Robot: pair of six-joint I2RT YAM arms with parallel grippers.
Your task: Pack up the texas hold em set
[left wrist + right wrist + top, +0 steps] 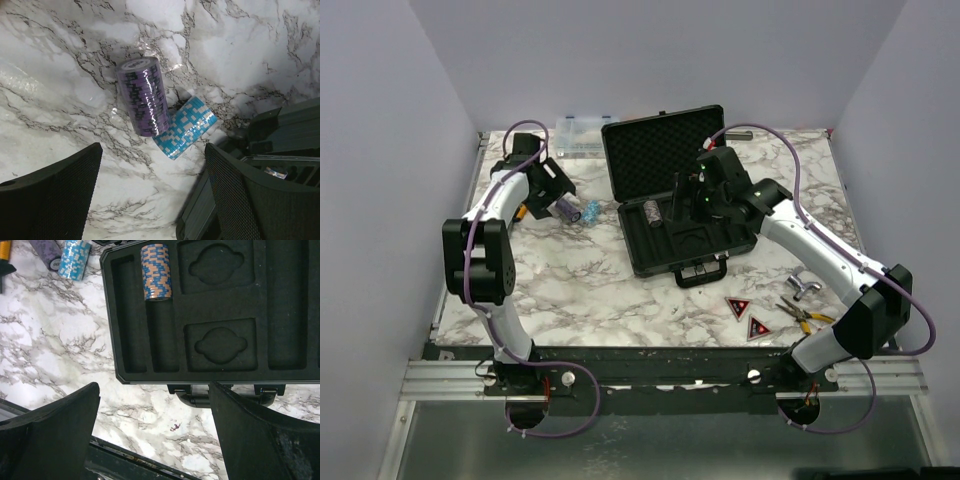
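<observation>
**Texas hold em set: items as found**

1. Briefcase (672,232), black, hard shell. Lies on the tabletop (580,290) at about 1 o'clock from its centre. It is open, with the foam-lined lid raised toward 12 o'clock and the handle pointing toward 6 o'clock. The slotted foam tray faces up.
2. Orange-and-blue chip stack (156,271). Lies on its side in the tray, in the second long slot from the left, at that slot's lid end.
3. Purple chip stack (144,96). Lies on its side on the bare tabletop at about 10 o'clock, outside the briefcase and near its left wall.
4. Blue chip stack (185,127). Lies on its side at the purple stack's 4 o'clock in the left wrist view. One end touches the purple stack and the two form a V.
5. First triangle (737,307) and second triangle (758,327), red and black. They lie flat at about 5 o'clock, close beside each other and well apart from the briefcase.
6. Left end effector (152,150). Hangs over the purple and blue stacks with its fingers spread wide, gripping nothing.
7. Right end effector (154,387). Hangs over the tray's handle side with its fingers spread wide, gripping nothing.

**Other items present**

8. Clear organiser box (582,135), at 11 o'clock by the back wall.
9. Pliers (805,315), at 4 o'clock, just right of the triangles.
</observation>
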